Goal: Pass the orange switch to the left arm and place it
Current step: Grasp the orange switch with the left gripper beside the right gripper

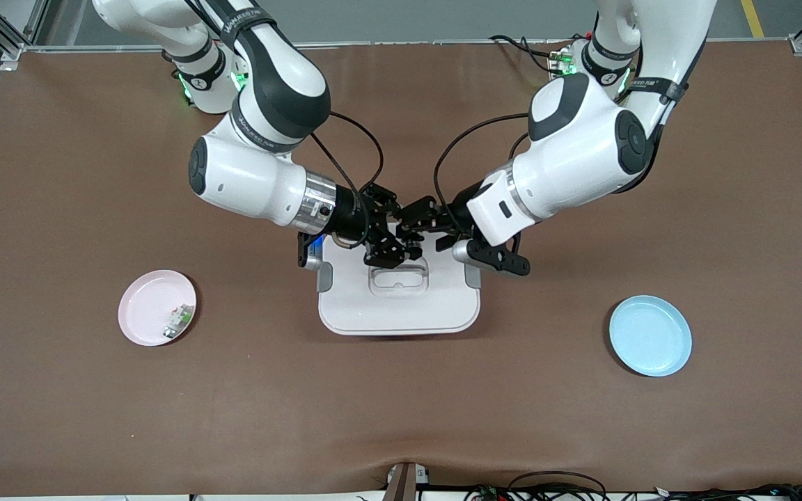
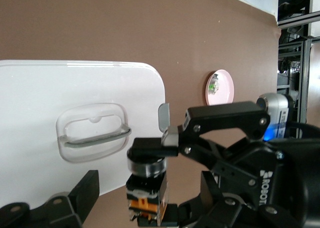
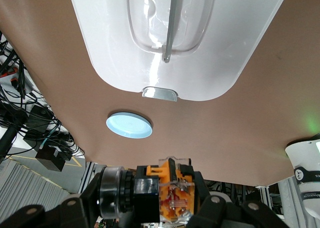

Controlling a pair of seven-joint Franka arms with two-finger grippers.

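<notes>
Meeting over the box [image 1: 398,306], both arms share the orange switch [image 2: 147,190]: the right gripper [image 1: 381,245] has its fingers clamped on it, while the left gripper [image 1: 416,221] fingers stand apart around its other end, its long axis running between them.

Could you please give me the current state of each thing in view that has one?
orange switch: held in the air over the box
box: lid on
right gripper: jaws shut on the switch
left gripper: at the switch
pink plate: holds a small part
blue plate: empty
</notes>
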